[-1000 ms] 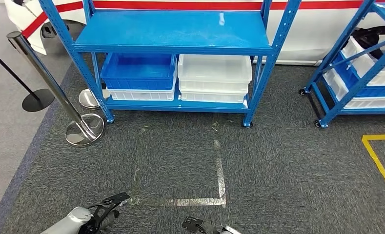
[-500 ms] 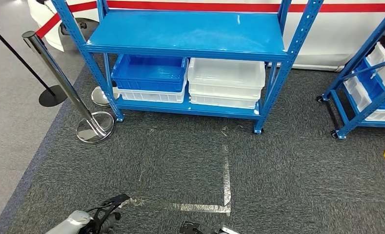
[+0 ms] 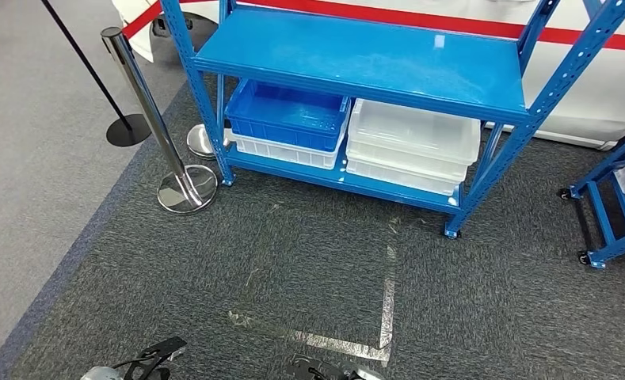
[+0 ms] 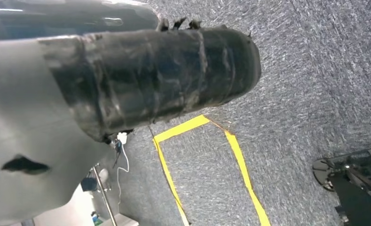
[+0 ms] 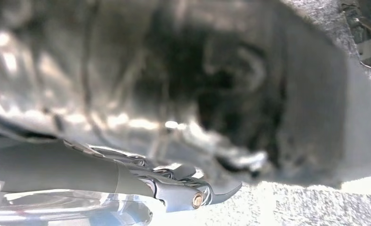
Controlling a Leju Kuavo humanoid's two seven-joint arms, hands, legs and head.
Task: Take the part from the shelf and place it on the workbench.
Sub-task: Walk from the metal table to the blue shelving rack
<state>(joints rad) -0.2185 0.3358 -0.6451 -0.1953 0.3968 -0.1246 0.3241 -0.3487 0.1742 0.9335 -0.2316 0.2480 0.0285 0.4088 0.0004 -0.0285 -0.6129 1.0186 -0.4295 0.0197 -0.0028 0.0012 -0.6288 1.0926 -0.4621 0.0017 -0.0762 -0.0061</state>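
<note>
The robot is facing the blue shelf (image 3: 356, 59); walk closer first. Neither the left hand (image 3: 146, 360) nor the right hand (image 3: 325, 370) is gripping anything.

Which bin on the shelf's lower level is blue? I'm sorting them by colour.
The blue bin on top of the left stack, nearest the chrome stanchion. The bin beneath it and both right-hand white bins are white.

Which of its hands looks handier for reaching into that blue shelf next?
Right, probably. The right hand hangs in line with the bins on the blue shelf; the left hand sits off beyond its left post. Both are low and far away.
</note>
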